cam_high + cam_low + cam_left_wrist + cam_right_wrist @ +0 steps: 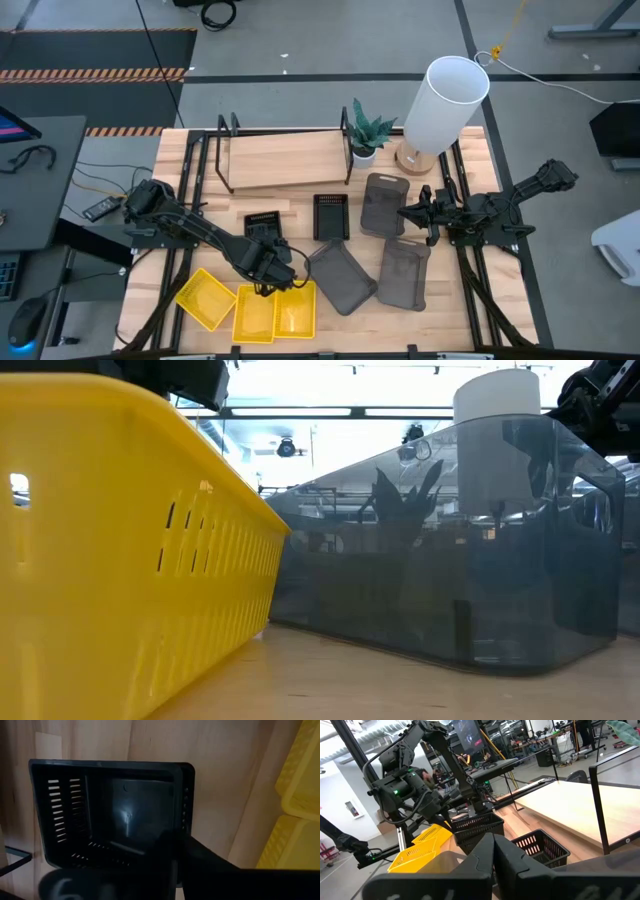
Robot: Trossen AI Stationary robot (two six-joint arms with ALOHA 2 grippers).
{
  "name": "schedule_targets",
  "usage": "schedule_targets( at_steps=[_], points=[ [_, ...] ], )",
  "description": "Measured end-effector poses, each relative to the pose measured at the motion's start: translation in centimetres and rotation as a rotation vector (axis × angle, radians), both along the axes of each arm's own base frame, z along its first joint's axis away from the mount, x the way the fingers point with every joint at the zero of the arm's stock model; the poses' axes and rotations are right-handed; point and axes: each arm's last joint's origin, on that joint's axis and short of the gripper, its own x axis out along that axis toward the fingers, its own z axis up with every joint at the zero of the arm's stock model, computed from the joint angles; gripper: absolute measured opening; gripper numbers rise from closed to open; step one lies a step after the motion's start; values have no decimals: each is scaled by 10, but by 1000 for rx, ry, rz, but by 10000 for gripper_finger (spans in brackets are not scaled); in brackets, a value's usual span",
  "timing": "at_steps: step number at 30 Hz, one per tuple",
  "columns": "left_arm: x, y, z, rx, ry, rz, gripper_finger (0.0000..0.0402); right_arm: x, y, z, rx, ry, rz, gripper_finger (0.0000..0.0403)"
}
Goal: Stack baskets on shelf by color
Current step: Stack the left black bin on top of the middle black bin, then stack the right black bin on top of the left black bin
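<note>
Two black mesh baskets show. One (262, 226) lies partly under my left gripper (268, 258), which is shut on it; the other (331, 215) rests on the table to its right. Three yellow baskets (255, 310) sit side by side at the near edge. Grey baskets (342, 278) (405, 275) (385, 203) lie on the table's right half. The shelf (285, 158) stands at the far edge with a bare plank. My right gripper (418, 212) is shut and hovers beside the far grey basket, touching nothing that shows. My left gripper holds the black mesh basket by one short wall (183, 827). One finger (210, 862) shows reaching over the rim, and the other shows dimly against the basket's dark wall. The fingers come from above, slanting. Whether the basket is lifted clear, I cannot tell.
A white cylindrical lamp (445, 100) on a wooden base and a small potted plant (368, 135) stand at the far right beside the shelf. Black frame rails run along both table sides. In the low view a yellow basket (120, 540) and a grey basket (450, 560) fill the foreground.
</note>
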Motion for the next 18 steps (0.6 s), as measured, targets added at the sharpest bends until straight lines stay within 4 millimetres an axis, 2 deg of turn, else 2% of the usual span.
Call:
schedule_targets(
  at_steps=[9, 18],
  points=[
    [0, 0, 0, 9, -12, 19, 49, 0, 0, 0, 0, 0, 0, 15],
    [-1, 1, 2, 24, -20, 27, 163, 0, 0, 0, 0, 0, 0, 15]
  ],
)
